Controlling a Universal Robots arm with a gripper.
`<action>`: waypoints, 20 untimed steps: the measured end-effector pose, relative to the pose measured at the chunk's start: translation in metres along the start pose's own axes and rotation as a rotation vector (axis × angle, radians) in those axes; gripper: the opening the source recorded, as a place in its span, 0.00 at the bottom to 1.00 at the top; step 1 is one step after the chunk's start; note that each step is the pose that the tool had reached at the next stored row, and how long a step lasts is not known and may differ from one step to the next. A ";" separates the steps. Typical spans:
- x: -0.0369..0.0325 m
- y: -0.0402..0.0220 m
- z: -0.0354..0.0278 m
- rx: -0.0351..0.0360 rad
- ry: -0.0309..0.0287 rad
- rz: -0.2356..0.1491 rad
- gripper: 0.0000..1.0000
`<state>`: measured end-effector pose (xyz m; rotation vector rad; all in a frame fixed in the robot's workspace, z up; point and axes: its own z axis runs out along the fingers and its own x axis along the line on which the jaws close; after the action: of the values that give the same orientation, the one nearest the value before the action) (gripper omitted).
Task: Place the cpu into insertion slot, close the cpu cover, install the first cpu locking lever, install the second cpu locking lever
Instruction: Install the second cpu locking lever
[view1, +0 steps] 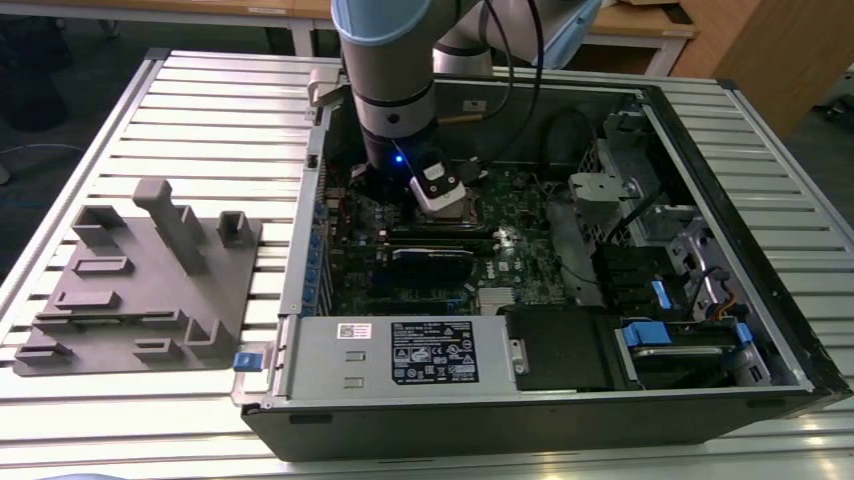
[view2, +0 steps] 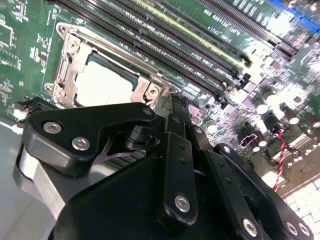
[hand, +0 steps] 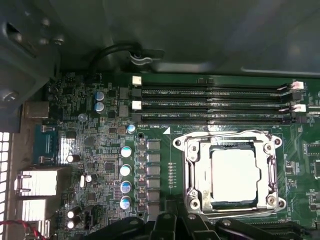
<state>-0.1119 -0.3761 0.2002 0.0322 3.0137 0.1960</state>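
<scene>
Inside the open computer case (view1: 747, 330), the gripper (view1: 441, 190) hangs just above the socket (hand: 231, 176) at the motherboard's (view1: 514, 265) far side. The chip (hand: 235, 176) sits in the socket with the metal cover (hand: 192, 172) closed around it — seen in both wrist views. Whether the jaws are parted cannot be told; nothing visibly held.

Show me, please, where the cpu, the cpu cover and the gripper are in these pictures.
cpu (hand: 235, 175), first wrist view, middle of its pale metal top.
cpu cover (hand: 192, 172), first wrist view, one side bar of the metal frame around the chip.
gripper (view2: 172, 107), second wrist view, at the tips of its black fingers.
</scene>
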 end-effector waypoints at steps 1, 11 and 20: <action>0.0001 -0.0001 0.0005 -0.0046 -0.0008 0.001 0.11; 0.0007 -0.0007 0.0053 0.0008 -0.0039 -0.001 0.11; 0.0006 -0.0007 0.0050 0.0234 -0.0040 -0.003 0.11</action>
<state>-0.1119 -0.3761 0.1951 0.0295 3.0119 0.1602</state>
